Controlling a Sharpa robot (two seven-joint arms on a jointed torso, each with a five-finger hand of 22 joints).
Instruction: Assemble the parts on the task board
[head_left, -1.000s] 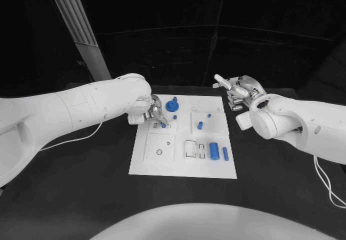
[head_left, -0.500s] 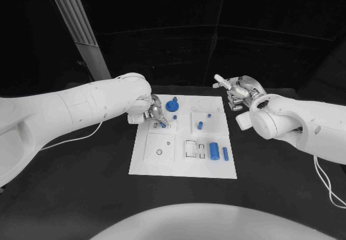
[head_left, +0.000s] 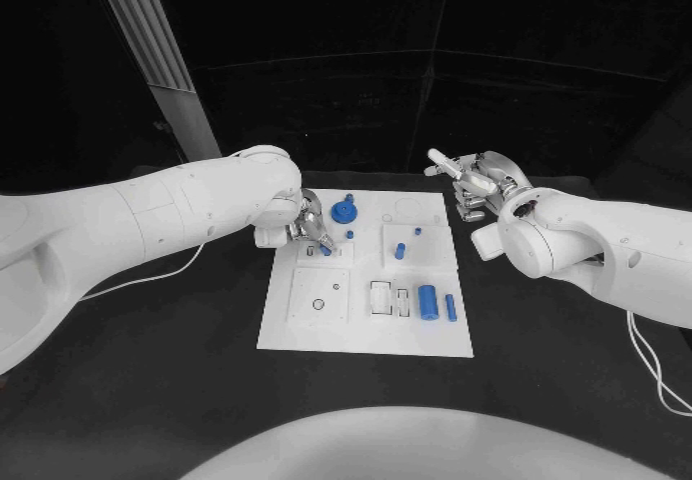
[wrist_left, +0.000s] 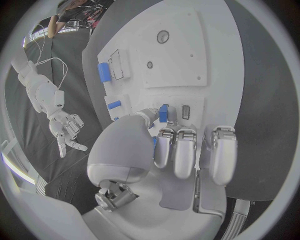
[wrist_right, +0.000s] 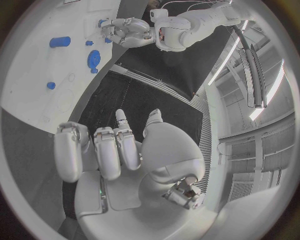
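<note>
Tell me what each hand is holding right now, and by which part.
The left hand pinches a small blue peg near its upper end, over the task board. The right hand holds nothing, off the board's far right corner.

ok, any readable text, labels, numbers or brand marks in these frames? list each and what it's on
None readable.
Task board: plain white with outlined recesses, no print legible.
Blue parts, e.g. the cylinder: unmarked.
Left hand and right hand: no legible brand or number.
Both white arms: no lettering visible.
</note>
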